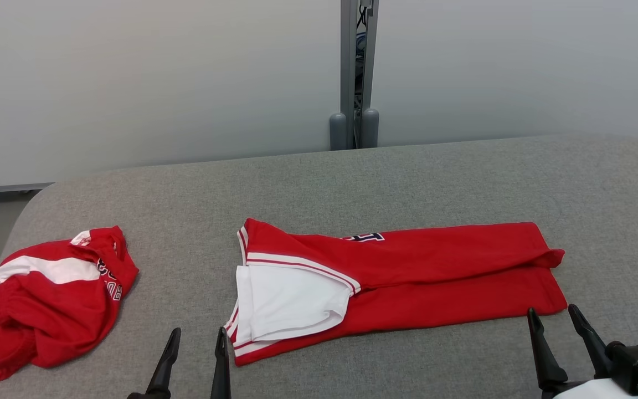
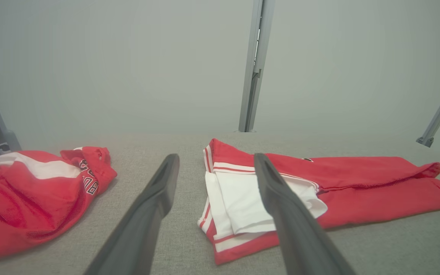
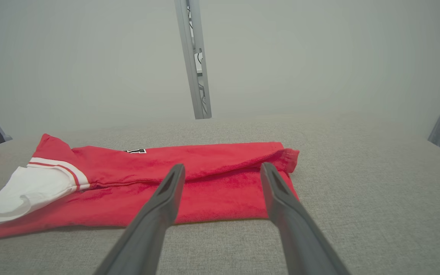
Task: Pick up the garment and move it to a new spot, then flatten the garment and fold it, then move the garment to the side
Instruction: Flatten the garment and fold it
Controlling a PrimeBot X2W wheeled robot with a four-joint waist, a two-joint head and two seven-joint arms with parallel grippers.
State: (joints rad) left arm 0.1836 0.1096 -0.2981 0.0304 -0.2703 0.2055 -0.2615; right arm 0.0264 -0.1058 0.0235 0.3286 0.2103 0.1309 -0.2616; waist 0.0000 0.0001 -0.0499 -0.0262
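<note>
Though near, garment [image 1: 418, 277] beyond end effectors [image 1: 198, 331] [image 1: 551, 308]

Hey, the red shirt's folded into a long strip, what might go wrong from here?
On the folded garment the top layer lies loose, bunched at the right end; pinching only that layer may open the fold. The white sleeve lies slack near the left jaws and may drag out. Moving it left could run into the crumpled garment.
</note>
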